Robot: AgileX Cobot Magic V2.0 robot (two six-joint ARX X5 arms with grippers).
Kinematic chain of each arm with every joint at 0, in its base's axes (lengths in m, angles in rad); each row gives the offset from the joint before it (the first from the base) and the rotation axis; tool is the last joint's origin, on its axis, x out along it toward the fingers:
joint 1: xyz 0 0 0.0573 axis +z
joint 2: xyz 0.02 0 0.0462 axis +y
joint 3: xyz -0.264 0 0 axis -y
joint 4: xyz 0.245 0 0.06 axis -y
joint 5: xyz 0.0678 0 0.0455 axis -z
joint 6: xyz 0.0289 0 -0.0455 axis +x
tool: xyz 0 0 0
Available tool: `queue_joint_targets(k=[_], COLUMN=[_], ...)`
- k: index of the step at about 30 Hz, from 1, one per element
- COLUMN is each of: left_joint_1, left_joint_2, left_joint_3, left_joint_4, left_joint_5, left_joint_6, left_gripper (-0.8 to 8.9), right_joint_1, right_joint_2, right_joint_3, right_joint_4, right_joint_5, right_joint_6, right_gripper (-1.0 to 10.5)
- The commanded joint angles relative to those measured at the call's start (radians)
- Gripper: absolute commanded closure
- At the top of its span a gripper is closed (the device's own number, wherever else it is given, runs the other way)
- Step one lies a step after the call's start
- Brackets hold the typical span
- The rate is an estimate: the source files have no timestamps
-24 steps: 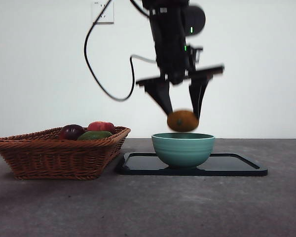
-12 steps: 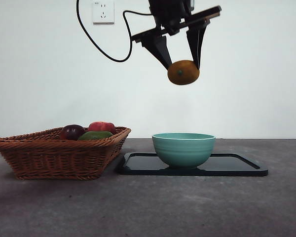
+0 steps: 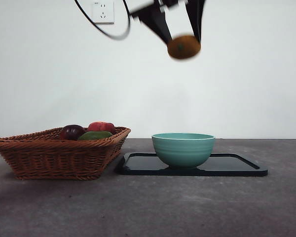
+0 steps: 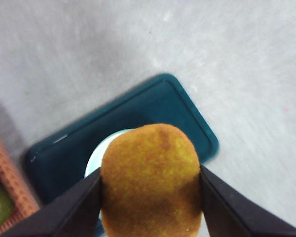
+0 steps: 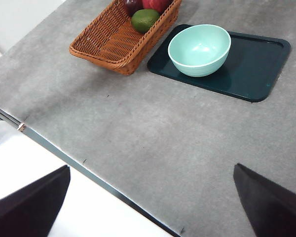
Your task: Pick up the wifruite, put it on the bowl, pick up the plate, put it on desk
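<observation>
My left gripper (image 3: 183, 45) is shut on the wifruite (image 3: 184, 47), an oval orange-brown fruit, and holds it high above the mint-teal bowl (image 3: 183, 148). In the left wrist view the wifruite (image 4: 152, 185) fills the gap between the jaws, with the bowl (image 4: 96, 158) and the dark tray (image 4: 158, 111) far below. The bowl stands empty on the dark tray, or plate (image 3: 232, 165), on the grey desk (image 3: 148, 207). My right gripper (image 5: 153, 202) is open and empty, high over the desk's near edge. It sees the bowl (image 5: 199, 49) and the tray (image 5: 259, 64) from afar.
A wicker basket (image 3: 59, 153) stands left of the tray, holding a dark purple fruit (image 3: 71, 132), a red fruit (image 3: 101, 126) and a green fruit (image 3: 94, 135). It also shows in the right wrist view (image 5: 118, 39). A wall socket (image 3: 102, 12) is on the back wall.
My left gripper has risen steadily with the wifruite, from just above the bowl's rim to near the top of the front view. Nothing else moved.
</observation>
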Motion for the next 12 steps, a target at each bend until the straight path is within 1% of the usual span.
queue_joint_targets(k=[1, 8, 12], left_joint_1=[-0.010, 0.001, 0.004], left_joint_2=[-0.042, -0.142, -0.217], left_joint_3=[0.023, 0.018, -0.052], left_joint_4=[-0.058, -0.061, -0.061], left_joint_5=[-0.006, -0.006, -0.006], left_joint_6=[0.016, 0.015, 0.015], left_gripper=[6.09, 6.09, 6.09], right_joint_1=[0.005, 0.005, 0.005], right_joint_2=[0.001, 0.001, 0.001], right_joint_3=[0.010, 0.010, 0.010], right_joint_4=[0.011, 0.011, 0.011], right_joint_5=[-0.001, -0.001, -0.001], right_joint_6=[-0.002, -0.002, -0.003], right_gripper=[3.9, 3.9, 3.9])
